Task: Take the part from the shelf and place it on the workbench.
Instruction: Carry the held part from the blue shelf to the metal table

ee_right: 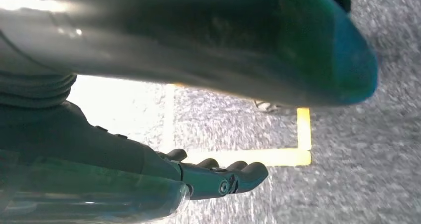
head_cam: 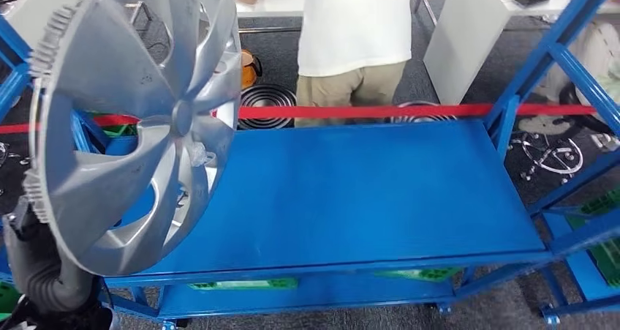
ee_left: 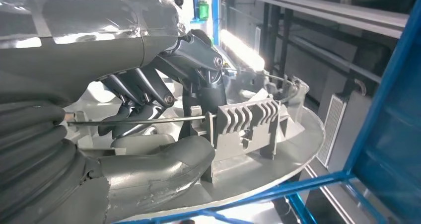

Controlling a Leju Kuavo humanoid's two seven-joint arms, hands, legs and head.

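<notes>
One silver wheel cover (head_cam: 139, 118), the task's part, is held upright and slightly tilted at the left of the head view, its spoked outer face toward the camera and its toothed rim in front of the left end of the blue shelf (head_cam: 365, 191). The left hand (ee_left: 164, 114) grips it from behind: in the left wrist view the dark fingers (ee_left: 144, 87) reach over the inner side of the cover, the grey thumb (ee_left: 159, 162) lies along the rim, and a thin wire ring (ee_left: 139, 120) and ribbed clip blocks (ee_left: 248, 124) of the cover sit just beside the fingertips. The grey ribbed sleeve of the left arm (head_cam: 44, 271) shows below the cover in the head view. The shelf's top deck is a flat blue board framed by blue struts, with a lower deck (head_cam: 307, 297) beneath it carrying green pieces (head_cam: 245, 283). A red strap (head_cam: 365, 112) runs across the back of the shelf. Beyond it stands a person (head_cam: 354, 37) in a white shirt and tan trousers, facing away toward a white table (head_cam: 270, 4). The right hand (ee_right: 218, 177) hangs above a speckled grey floor (ee_right: 377, 149) marked with yellow tape (ee_right: 278, 157); its dark fingers lie loosely extended, side by side, holding nothing.
</notes>
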